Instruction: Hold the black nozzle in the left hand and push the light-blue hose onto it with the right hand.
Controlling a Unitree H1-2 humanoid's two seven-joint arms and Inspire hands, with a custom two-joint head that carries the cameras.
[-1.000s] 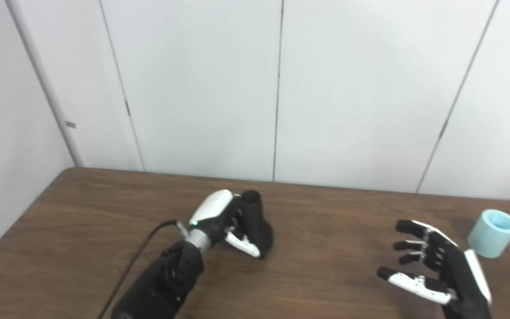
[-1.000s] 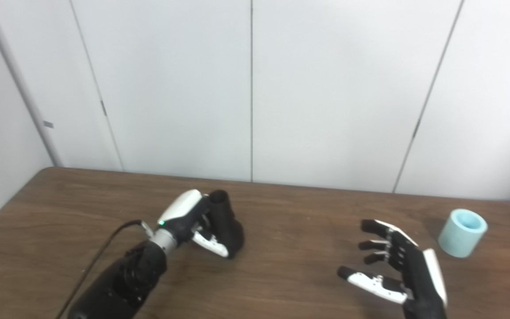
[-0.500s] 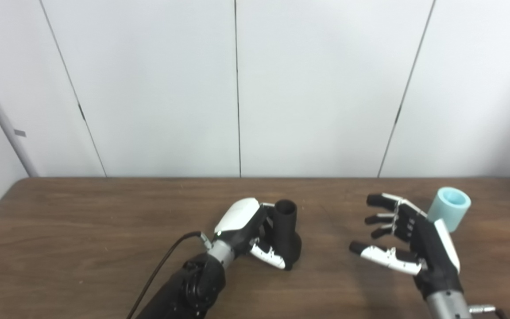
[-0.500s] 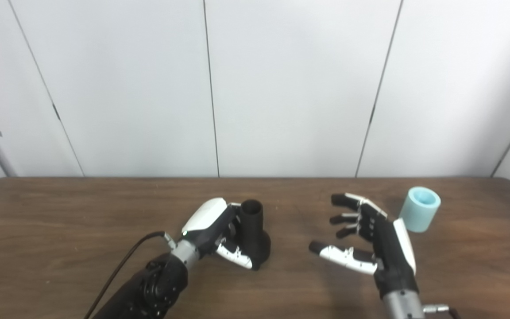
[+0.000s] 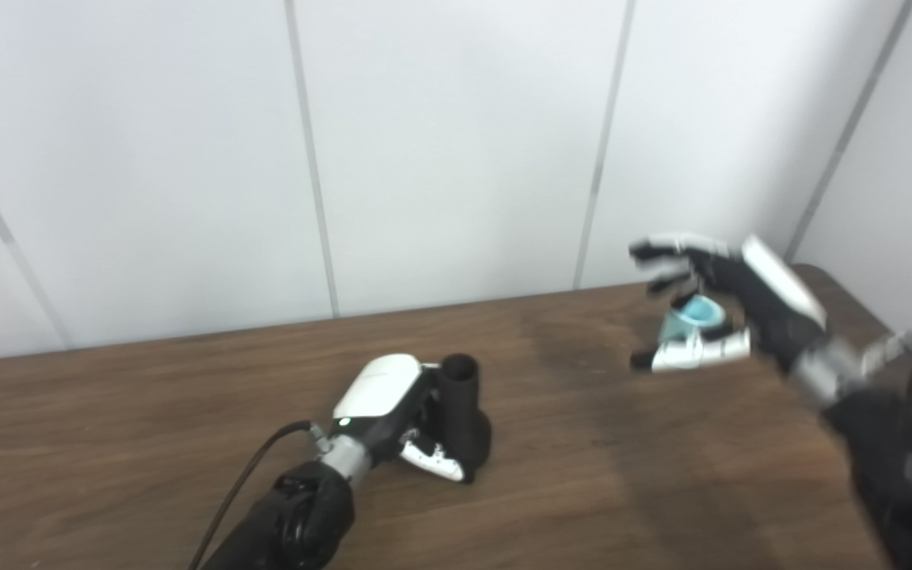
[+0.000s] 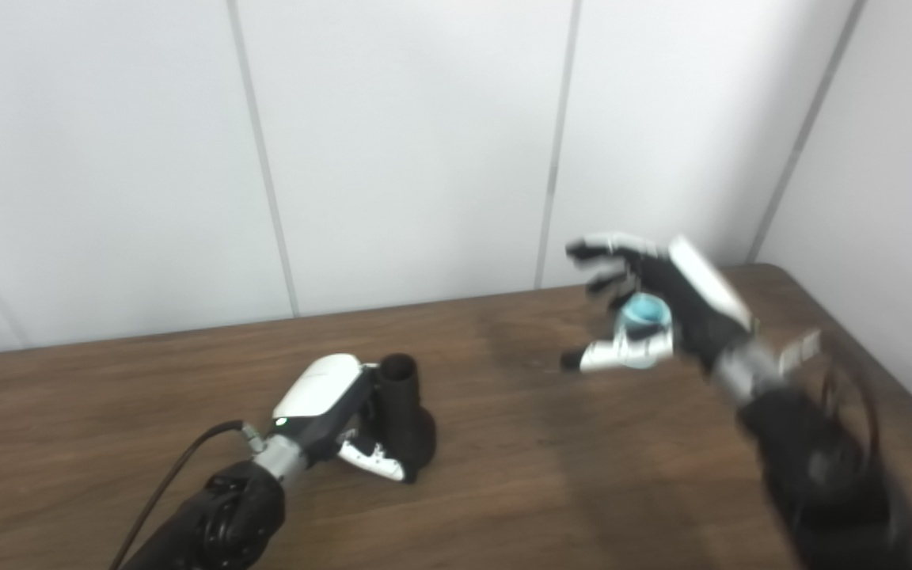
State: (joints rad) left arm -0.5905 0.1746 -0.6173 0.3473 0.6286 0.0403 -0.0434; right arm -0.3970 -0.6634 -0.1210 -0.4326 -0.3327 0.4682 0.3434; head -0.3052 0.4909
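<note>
Left hand [image 5: 393, 404] gripped the black nozzle [image 5: 462, 412] upright on the table [image 5: 147, 412]. Right hand [image 6: 654, 305], fingers spread, hovered around the light-blue hose [image 6: 644, 313], far right; grip unclear through blur. I'd close squarely before lifting.

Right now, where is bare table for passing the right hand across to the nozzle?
Bare wood on the table spans between the black nozzle, gripped by the left hand, and the right hand around the light-blue hose. The left and near sides are bare too. It is crowded only at each hand.
</note>
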